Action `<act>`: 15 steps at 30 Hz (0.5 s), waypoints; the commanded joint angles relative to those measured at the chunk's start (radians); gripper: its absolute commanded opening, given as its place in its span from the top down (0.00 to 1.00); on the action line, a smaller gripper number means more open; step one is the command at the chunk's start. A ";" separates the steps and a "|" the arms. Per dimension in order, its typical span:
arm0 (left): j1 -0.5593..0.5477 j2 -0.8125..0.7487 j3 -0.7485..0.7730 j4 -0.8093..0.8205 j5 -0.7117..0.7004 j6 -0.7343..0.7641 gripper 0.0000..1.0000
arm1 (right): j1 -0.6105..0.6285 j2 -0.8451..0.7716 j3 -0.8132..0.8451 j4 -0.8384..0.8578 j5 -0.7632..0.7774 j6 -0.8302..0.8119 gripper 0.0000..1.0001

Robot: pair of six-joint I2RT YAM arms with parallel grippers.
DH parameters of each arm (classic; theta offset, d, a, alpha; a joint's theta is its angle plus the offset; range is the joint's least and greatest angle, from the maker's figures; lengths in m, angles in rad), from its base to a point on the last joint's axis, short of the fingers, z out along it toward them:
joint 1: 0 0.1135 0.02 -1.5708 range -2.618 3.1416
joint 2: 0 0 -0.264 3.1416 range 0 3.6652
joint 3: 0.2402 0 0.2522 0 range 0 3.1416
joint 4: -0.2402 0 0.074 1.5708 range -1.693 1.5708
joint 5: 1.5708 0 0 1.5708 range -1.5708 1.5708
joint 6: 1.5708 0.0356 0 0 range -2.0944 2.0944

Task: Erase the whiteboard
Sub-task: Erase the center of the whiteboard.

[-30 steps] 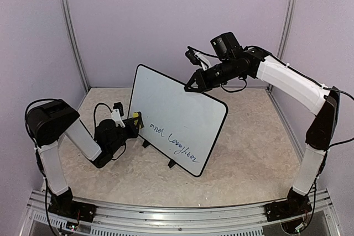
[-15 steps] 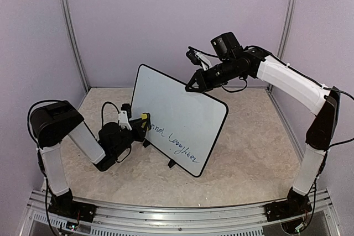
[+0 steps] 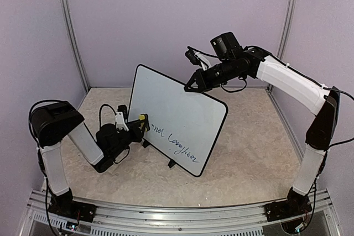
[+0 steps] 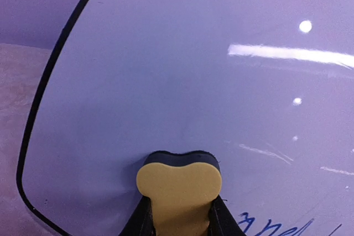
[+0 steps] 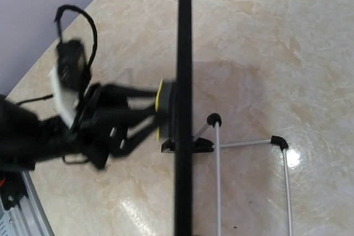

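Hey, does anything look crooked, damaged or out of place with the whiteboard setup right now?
Nothing stands out. The whiteboard stands propped at a lean, and the left pincer presses a yellow eraser flat against it.

top: overhead, wide | left wrist: close, facing whiteboard (image 4: 166,53) | right wrist: down its top edge | shared: whiteboard

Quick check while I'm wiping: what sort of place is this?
Probably a lab test cell: plain lilac wall panels, silver metal corner posts, a beige marble-patterned tabletop.

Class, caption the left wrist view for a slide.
Left gripper holds a yellow eraser flat against the black-framed white board, beside blue cursive writing.
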 commanded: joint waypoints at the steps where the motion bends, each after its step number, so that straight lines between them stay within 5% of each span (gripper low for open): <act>1: 0.075 -0.018 -0.013 -0.203 -0.115 -0.026 0.88 | 0.066 0.031 -0.031 -0.109 -0.162 -0.082 1.00; 15: 0.056 0.123 -0.034 0.181 0.088 -0.141 0.88 | 0.069 0.038 -0.026 -0.109 -0.165 -0.079 1.00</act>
